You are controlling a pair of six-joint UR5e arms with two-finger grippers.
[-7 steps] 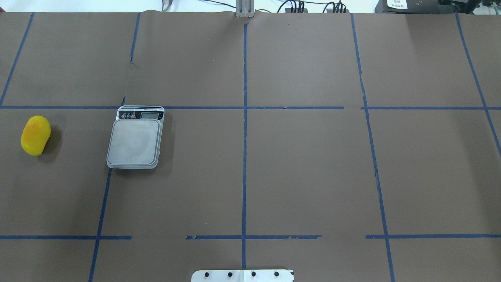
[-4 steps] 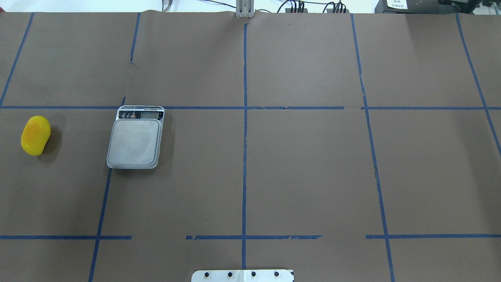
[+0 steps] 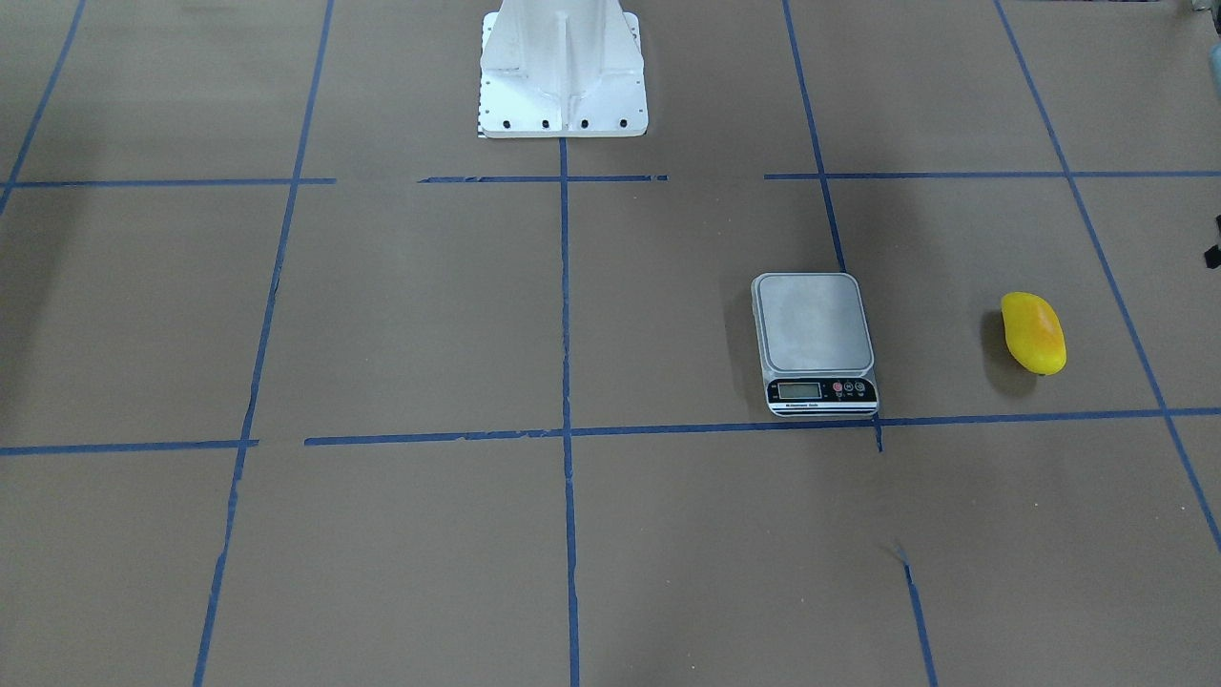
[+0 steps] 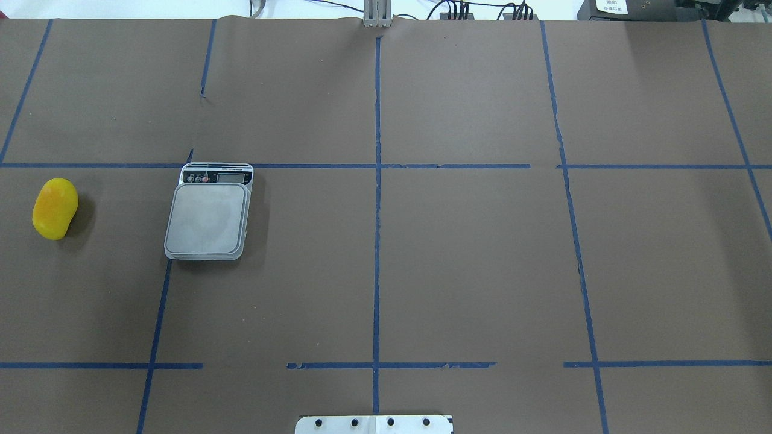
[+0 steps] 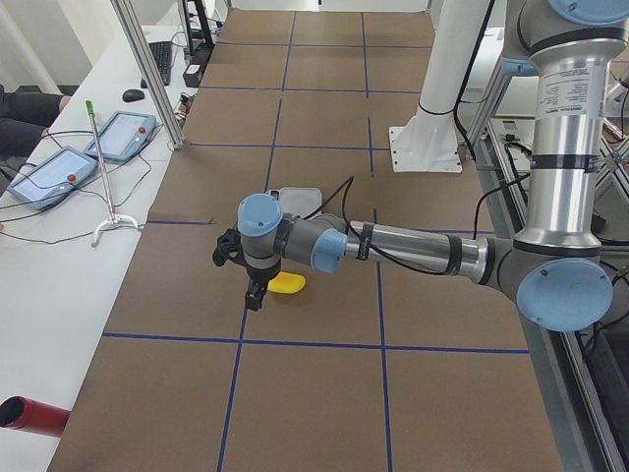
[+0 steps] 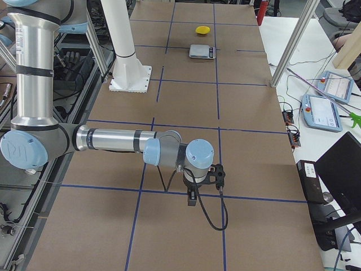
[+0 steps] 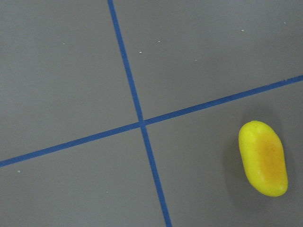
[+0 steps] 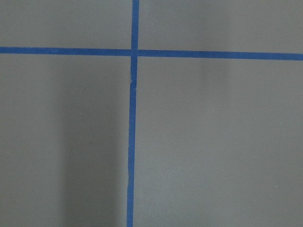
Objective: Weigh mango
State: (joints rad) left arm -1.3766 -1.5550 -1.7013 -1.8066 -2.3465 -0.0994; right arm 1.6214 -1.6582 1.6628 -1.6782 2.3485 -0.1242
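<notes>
I see a brown table (image 4: 470, 271) gridded with blue tape (image 4: 377, 241); beside it, a white bench (image 5: 49, 295) holds 2 tablets (image 5: 47, 177).

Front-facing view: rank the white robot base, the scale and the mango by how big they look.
1. white robot base, though the top edge crops it.
2. scale.
3. mango, clearly smallest.

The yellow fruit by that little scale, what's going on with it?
A two-armed robot is meant to weigh it, but nothing holds it yet. The mango lies on the table beside the scale, apart from it, and the scale's platform is bare. The left arm hovers close to the mango; whether its jaws are open can't be told. The right arm is far off.
</notes>
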